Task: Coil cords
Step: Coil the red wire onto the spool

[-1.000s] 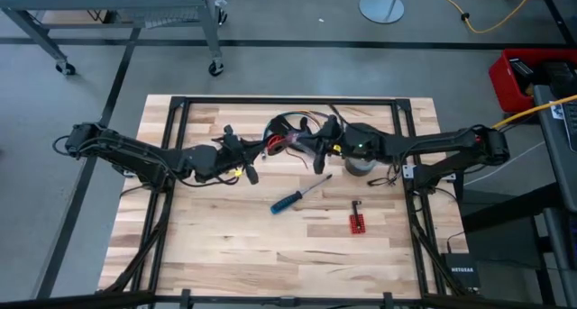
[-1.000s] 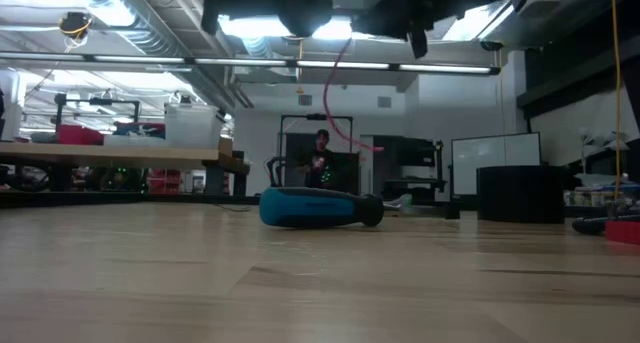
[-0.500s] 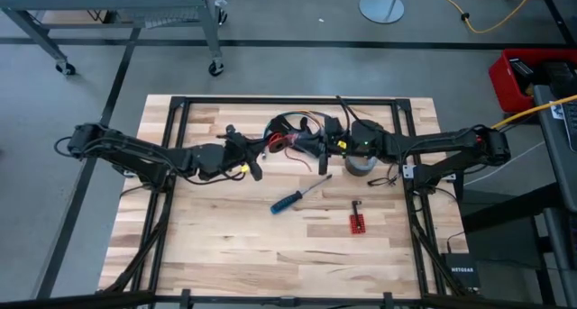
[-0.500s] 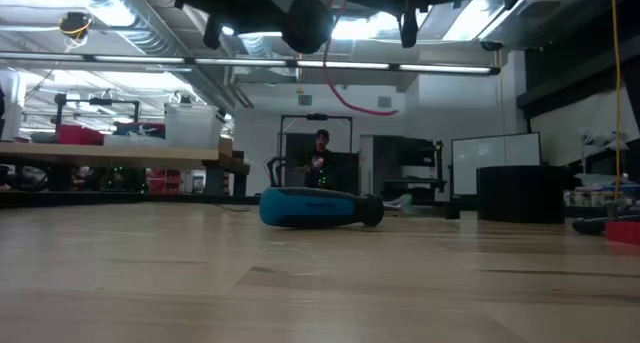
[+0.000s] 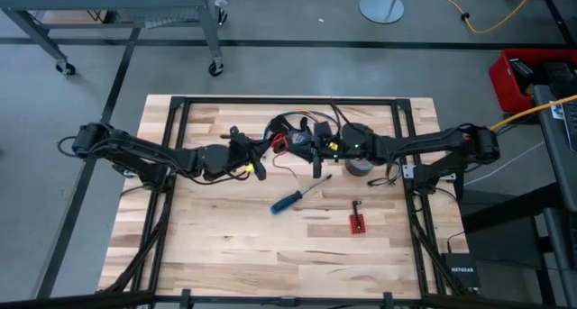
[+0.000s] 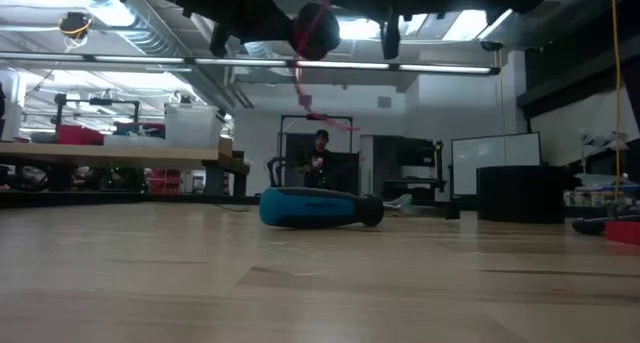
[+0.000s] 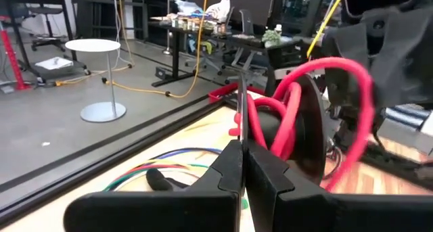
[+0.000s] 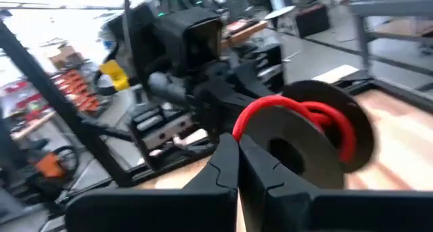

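Work surface: light wooden butcher-block table [image 5: 225, 246], framed by a black metal rail around its edge. Lying directly on it: one blue-handled screwdriver [image 5: 297, 195], just below and ahead of the closed fingers of both arms; one small red block [image 5: 358, 222] with a small dark piece touching its far end, further toward the right arm's side; one grey tape roll [image 5: 359, 167], mostly hidden under the right arm.

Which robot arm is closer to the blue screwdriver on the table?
The right one. The right gripper hangs just beyond the screwdriver tip, while the left gripper sits farther off, toward the robot's left.
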